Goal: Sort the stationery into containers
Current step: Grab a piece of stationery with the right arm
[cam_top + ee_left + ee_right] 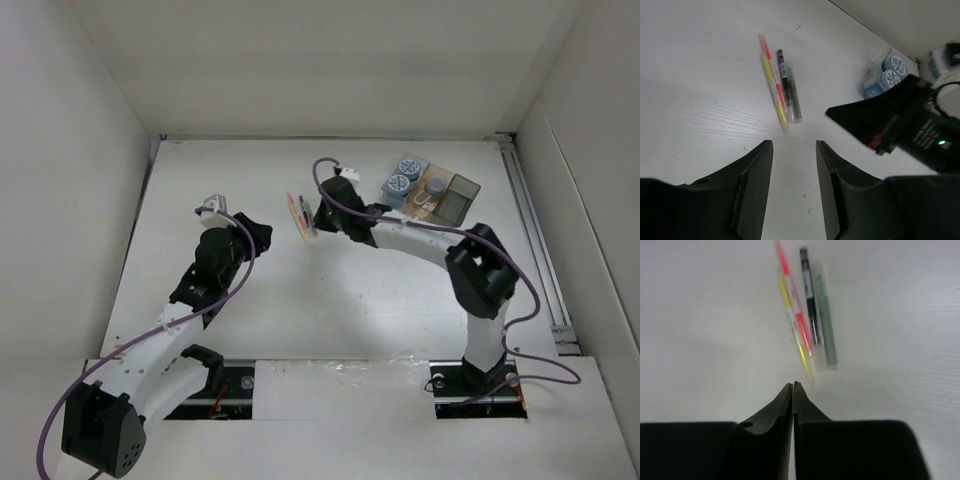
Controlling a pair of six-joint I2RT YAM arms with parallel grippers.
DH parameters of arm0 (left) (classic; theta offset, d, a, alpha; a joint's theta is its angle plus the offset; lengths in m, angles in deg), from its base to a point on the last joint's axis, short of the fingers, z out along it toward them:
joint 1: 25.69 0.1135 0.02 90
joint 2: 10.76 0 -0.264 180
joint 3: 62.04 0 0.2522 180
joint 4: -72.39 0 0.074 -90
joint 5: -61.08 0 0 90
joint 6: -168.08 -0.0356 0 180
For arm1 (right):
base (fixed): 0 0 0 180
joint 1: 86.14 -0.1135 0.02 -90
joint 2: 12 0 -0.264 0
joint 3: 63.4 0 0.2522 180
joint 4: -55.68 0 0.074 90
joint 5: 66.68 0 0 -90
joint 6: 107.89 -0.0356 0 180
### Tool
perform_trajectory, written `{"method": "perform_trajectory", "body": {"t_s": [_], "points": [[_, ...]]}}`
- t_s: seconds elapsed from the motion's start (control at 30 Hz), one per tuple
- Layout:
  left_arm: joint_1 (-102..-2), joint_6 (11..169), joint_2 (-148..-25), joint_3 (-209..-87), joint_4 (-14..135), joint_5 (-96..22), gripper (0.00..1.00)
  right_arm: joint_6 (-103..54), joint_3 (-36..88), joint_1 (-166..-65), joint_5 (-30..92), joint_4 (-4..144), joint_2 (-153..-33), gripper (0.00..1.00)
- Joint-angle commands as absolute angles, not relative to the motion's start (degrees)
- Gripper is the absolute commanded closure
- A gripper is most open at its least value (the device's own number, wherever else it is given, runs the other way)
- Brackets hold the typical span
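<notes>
Right wrist: sticks [796, 305] lie beyond closed jaws.

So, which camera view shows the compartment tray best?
The top external view: the whole tray is visible, with two discs in it. The left wrist view shows only its blue corner, partly behind the right arm. The right wrist view misses it.

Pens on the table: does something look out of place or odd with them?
Yes, mildly. The pens lie loose on the table in a slanted bundle, apart from the tray, where blue discs already sit in compartments. The right end effector is shut and empty just short of them. Nothing looks damaged.
</notes>
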State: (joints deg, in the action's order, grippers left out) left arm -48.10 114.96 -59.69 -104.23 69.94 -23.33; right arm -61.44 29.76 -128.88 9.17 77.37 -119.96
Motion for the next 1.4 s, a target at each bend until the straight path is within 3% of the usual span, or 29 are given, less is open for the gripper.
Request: {"method": "perform_trajectory", "body": {"t_s": [0.0, 0.03, 0.13, 0.3, 1.03, 1.37], "points": [[-48.1, 114.38, -58.04, -104.9, 70.85, -21.54, 0.63, -59.55, 35.77, -131.31, 7.5, 79.63, -125.09, 0.88], [-48.1, 114.38, -58.04, -104.9, 70.85, -21.54, 0.62, -58.94, 36.92, -131.84, 7.5, 80.51, -126.07, 0.76], [-48.1, 114.38, -57.52, -104.9, 70.85, -21.54, 0.59, -58.94, 39.92, -133.24, 6.88, 82.88, -128.88, 0.67], [-48.1, 114.38, -56.99, -104.9, 70.85, -21.54, 0.54, -59.46, 40.45, -133.78, 6.09, 84.12, -131.18, 0.68], [-48.1, 114.38, -56.47, -104.9, 70.85, -22.06, 0.53, -59.46, 46.43, -134.3, 6.27, 85.7, -139.18, 0.67], [-48.1, 114.38, -55.32, -104.9, 70.32, -21.54, 0.53, -59.99, 43.62, -135.54, 6.8, 84.3, -139.18, 0.89]]}}
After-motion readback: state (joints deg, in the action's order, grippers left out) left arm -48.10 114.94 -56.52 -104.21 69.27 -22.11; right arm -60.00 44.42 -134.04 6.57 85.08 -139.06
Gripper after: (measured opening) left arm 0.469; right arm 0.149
